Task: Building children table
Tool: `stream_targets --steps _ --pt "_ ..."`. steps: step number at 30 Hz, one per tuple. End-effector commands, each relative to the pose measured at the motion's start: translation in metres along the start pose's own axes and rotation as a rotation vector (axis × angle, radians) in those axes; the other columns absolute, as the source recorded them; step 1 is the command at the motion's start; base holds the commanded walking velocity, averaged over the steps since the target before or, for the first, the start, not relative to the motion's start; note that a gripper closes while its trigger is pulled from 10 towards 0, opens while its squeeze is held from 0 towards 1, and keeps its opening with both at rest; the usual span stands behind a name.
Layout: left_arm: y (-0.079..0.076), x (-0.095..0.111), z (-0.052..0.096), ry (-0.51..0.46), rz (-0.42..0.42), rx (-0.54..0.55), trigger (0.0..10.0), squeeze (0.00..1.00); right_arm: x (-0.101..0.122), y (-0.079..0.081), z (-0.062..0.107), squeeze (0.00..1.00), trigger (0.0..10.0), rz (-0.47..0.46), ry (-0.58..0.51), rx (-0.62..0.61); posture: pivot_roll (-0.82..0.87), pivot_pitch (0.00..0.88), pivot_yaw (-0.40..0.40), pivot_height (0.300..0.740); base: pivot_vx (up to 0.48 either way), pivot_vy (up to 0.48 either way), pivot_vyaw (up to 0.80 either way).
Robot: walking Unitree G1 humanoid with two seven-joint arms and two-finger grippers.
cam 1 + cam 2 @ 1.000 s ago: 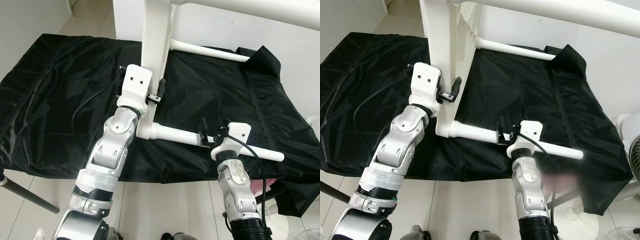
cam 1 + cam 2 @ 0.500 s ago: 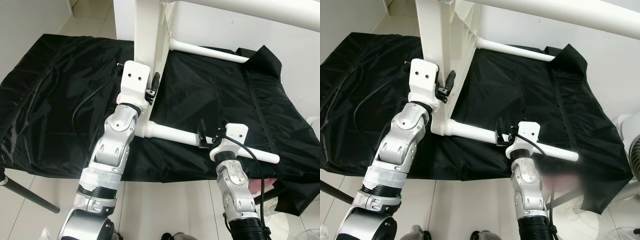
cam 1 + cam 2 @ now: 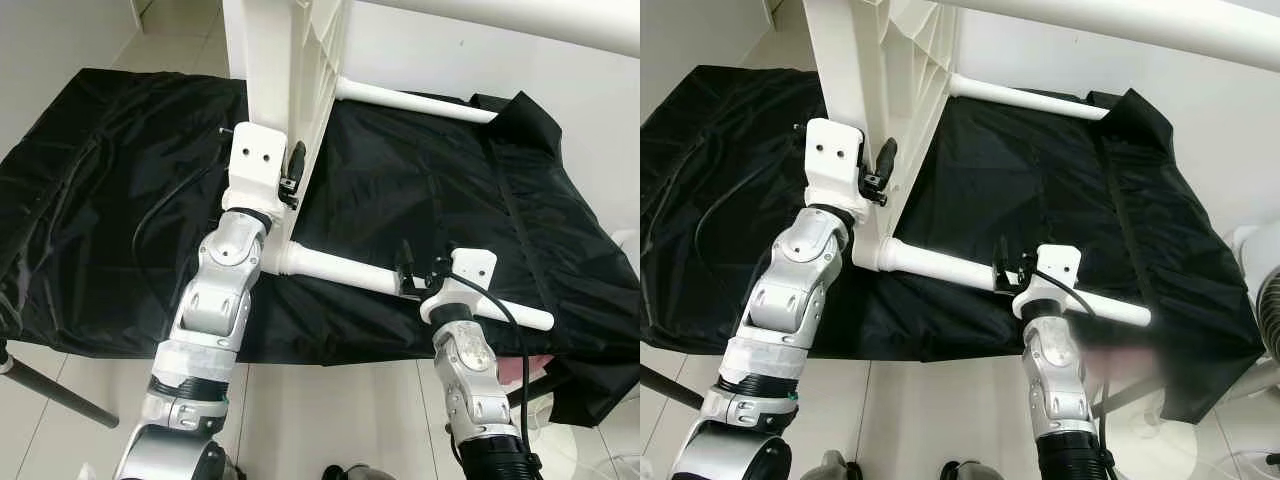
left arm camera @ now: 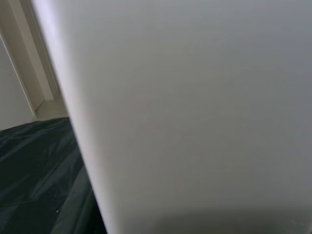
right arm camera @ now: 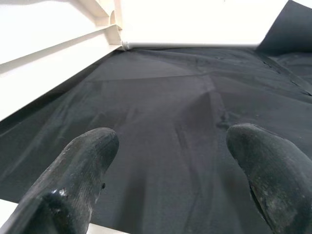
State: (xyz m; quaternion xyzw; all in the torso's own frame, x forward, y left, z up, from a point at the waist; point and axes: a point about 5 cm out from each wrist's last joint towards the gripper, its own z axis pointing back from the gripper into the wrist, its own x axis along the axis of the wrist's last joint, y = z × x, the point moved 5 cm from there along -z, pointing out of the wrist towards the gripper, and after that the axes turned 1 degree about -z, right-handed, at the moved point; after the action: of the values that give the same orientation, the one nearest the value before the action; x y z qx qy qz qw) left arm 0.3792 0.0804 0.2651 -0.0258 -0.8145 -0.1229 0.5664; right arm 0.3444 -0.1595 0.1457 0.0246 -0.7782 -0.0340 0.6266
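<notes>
Black sheet [image 3: 120, 180] beneath white table [image 3: 285, 90], left hand [image 3: 290, 172] gripping its panel, right hand [image 3: 418, 278] open at leg [image 3: 340, 267].

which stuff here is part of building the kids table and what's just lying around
Part of the job:
- white table top, tipped on edge
- near leg
- far leg
- left gripper, at the table top's edge
- right gripper, at the near leg

Just lying about:
- black sheet spread beneath
- white fan at the right edge
</notes>
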Motion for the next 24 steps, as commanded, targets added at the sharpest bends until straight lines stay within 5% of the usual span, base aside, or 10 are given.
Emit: stream_targets --steps 1,6,10,13,16,24 --pt "0.035 -0.002 0.007 -0.007 -0.042 0.178 0.0 0.0 -0.002 -0.003 0.0 0.0 10.0 0.002 0.004 -0.011 0.01 0.09 -0.037 0.74 0.0 0.0 0.0" --pt "0.058 -0.006 0.011 0.007 -0.09 0.224 0.0 0.0 -0.001 -0.009 -0.002 0.0 10.0 0.013 0.0 -0.021 0.02 0.099 -0.043 0.74 0.0 0.0 0.0" --pt "0.061 -0.007 0.012 0.01 -0.103 0.228 0.0 0.0 0.0 -0.011 -0.003 0.0 10.0 0.016 -0.001 -0.024 0.02 0.099 -0.043 0.74 0.0 0.0 0.0" --pt "0.086 -0.006 0.019 0.014 -0.145 0.282 0.0 0.0 0.002 -0.016 -0.005 0.0 10.0 0.026 -0.007 -0.03 0.02 0.101 -0.049 0.74 0.0 0.0 0.0" --pt "0.095 -0.006 0.023 0.015 -0.159 0.298 0.0 0.0 0.003 -0.019 -0.006 0.0 10.0 0.031 -0.01 -0.035 0.02 0.101 -0.05 0.74 0.0 0.0 0.0" --pt "0.105 -0.006 0.036 0.002 -0.198 0.306 0.0 0.0 0.005 -0.026 -0.01 0.0 10.0 0.048 -0.015 -0.042 0.02 0.101 -0.054 0.74 0.0 0.0 0.0"
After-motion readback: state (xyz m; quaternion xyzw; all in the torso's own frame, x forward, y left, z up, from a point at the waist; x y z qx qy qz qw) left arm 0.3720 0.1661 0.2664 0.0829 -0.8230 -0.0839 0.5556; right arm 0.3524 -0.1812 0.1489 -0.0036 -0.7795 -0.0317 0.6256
